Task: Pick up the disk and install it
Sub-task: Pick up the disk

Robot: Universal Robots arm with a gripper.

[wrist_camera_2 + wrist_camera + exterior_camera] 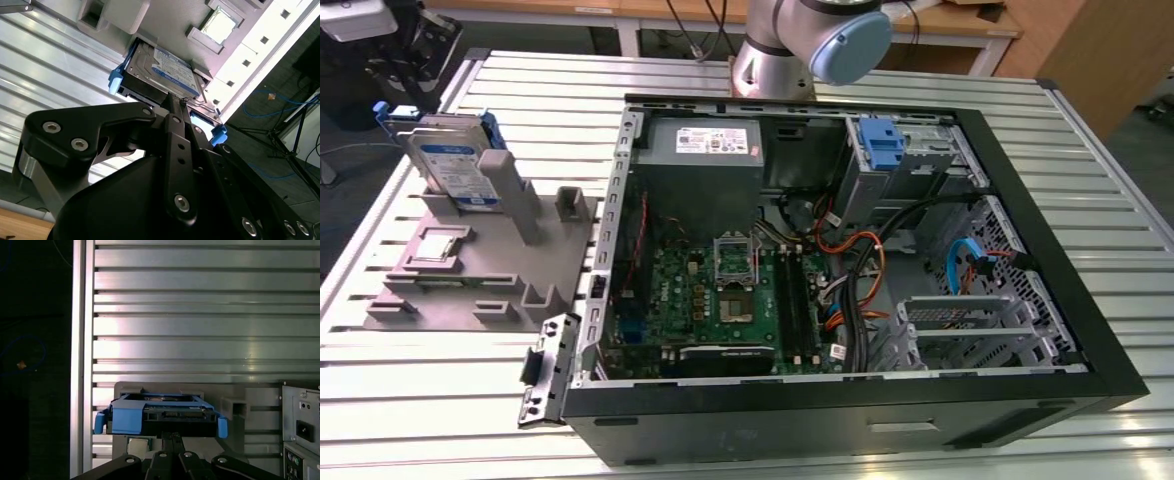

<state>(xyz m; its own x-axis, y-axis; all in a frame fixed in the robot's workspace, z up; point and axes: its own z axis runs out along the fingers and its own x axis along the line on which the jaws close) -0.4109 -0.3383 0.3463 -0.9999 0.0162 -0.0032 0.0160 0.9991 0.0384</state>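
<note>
Exterior view: the disk (454, 160), a silver drive in a blue carrier, is stood upright on edge in the grey fixture (480, 265) on the slatted table (400, 420), to the exterior view's left of the open computer case (1107, 385). In both wrist views the gripper (176, 100) (172, 436) is shown with its fingers drawn nearly together and empty, apart from the disk. The disk is judged to lie straight ahead of the fingertips, its upper edge crosswise to them.
</note>
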